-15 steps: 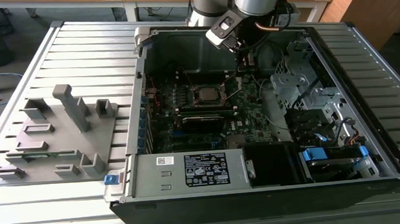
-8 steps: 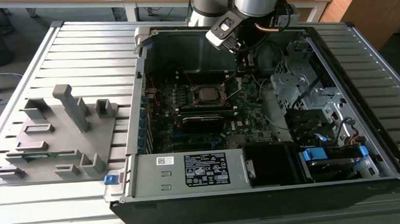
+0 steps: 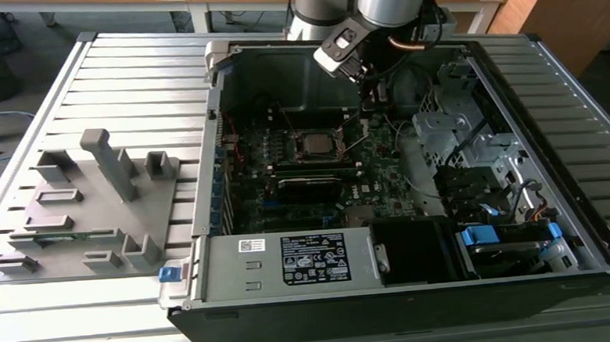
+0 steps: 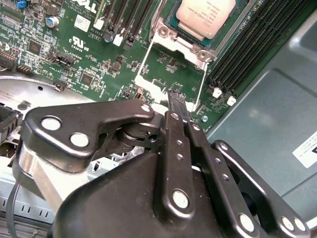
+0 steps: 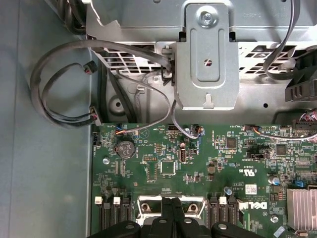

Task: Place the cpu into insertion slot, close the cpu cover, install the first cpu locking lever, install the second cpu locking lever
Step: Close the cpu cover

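Note:
The cpu (image 4: 205, 17), a small square chip with a dull metal top, lies flat in its socket on the green motherboard (image 4: 64, 44); in the exterior view the cpu (image 3: 312, 145) is mid-board inside the open computer case. The cpu cover (image 4: 140, 67), a thin silvery frame with an open window, is swung up off the socket toward my gripper. My gripper (image 4: 177, 96) is shut, its narrow tips together at the cover's free edge (image 5: 148, 203). I cannot tell whether the tips pinch that edge or only touch it. The gripper (image 3: 369, 101) hangs just beyond the socket.
The case (image 3: 559, 228) lies open on a slatted metal table. A grey plastic fixture (image 3: 87, 198) stands at the exterior view's left. A metal drive cage (image 3: 459, 124), loose grey cables (image 5: 59, 84), a finned heat sink (image 5: 302, 208) and memory slots (image 4: 257, 44) crowd the socket.

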